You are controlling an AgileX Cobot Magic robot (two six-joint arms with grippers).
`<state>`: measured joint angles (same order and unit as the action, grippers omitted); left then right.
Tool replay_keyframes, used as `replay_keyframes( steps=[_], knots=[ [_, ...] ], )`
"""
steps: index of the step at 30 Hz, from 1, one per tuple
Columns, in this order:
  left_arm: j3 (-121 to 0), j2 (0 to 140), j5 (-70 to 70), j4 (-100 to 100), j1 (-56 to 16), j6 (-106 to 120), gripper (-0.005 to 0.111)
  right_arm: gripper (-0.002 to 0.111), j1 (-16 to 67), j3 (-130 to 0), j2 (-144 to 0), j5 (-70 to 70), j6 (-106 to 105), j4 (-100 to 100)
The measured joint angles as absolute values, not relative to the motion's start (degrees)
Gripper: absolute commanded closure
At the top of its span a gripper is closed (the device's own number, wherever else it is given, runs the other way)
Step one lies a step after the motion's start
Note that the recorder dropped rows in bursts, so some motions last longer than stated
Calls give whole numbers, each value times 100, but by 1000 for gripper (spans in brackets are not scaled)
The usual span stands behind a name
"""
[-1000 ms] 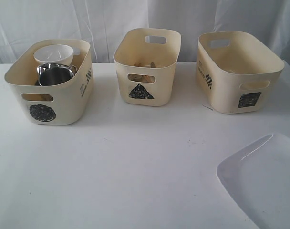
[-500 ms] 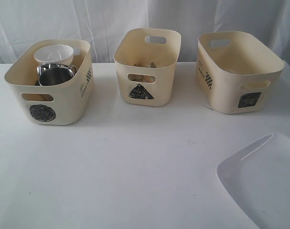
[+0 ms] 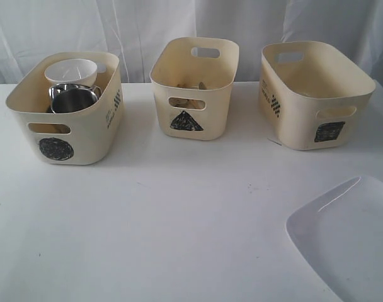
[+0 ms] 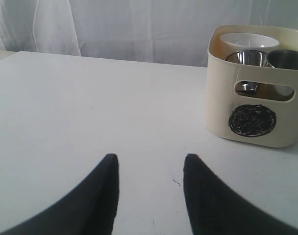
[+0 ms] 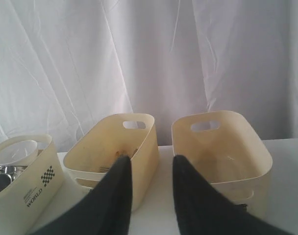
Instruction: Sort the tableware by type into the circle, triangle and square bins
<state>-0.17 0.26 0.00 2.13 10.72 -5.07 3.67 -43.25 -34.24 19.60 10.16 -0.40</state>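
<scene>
Left pincer (image 4: 150, 156) and right pincer (image 5: 151, 157) gape empty; the white plate (image 3: 349, 245) runs off frame.

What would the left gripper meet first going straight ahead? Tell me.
Probably nothing: the left gripper points over bare table, with the circle bin off to one side of its line. Only the white curtain lies beyond, depth unclear.

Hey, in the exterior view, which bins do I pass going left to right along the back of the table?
circle bin → triangle bin → square bin
</scene>
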Motion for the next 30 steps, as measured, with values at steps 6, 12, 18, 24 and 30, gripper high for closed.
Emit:
replay_keyframes(
  steps=[6,12,18,24,30],
  knots=[
    [-17,26,0,213,1072,-507,60,80,367,-4398,-3539,1960,741,-40],
    [-17,26,0,213,1072,-507,60,80,367,-4398,-3539,1960,687,157],
    [-17,26,0,213,1072,-507,60,80,367,-4398,-3529,1960,687,294],
    [-17,26,0,213,1072,-507,60,80,367,-4398,-3529,1960,732,308],
    [-17,26,0,213,1072,-507,60,75,367,-4398,-3507,2472,892,0]
  ],
)
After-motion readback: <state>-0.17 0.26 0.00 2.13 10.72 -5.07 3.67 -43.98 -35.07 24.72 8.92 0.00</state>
